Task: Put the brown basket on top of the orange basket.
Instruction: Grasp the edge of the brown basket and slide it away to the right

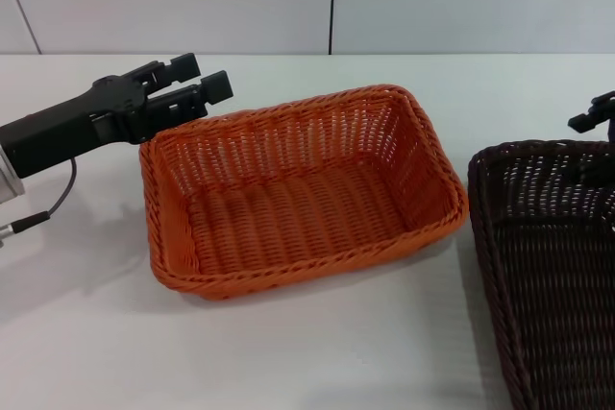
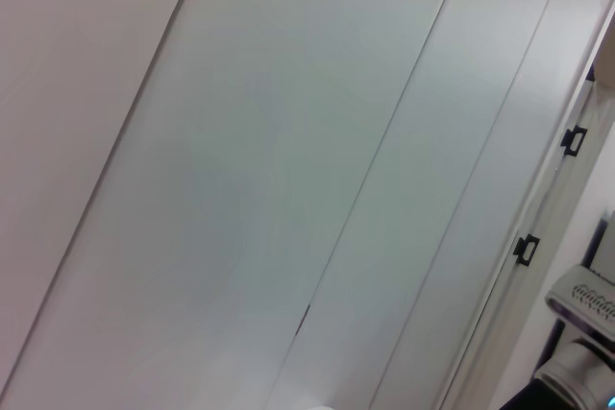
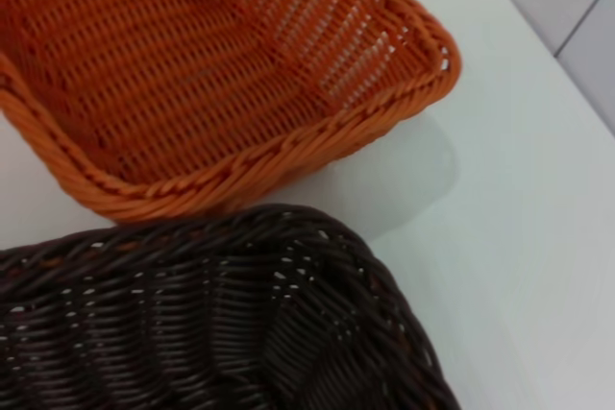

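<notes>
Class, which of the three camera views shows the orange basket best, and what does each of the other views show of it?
The head view: the whole orange basket shows there, rim, walls and floor, standing on the table between the left gripper and the brown basket. The right wrist view shows only part of it, two corners with rim and some floor. The left wrist view shows none of it.

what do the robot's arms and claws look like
The left claw is matte black, with two blocky, stepped fingers on a black housing. Behind it sit a silvery metal wrist section and a thin grey cable. Only a small black piece of the right claw shows.
</notes>
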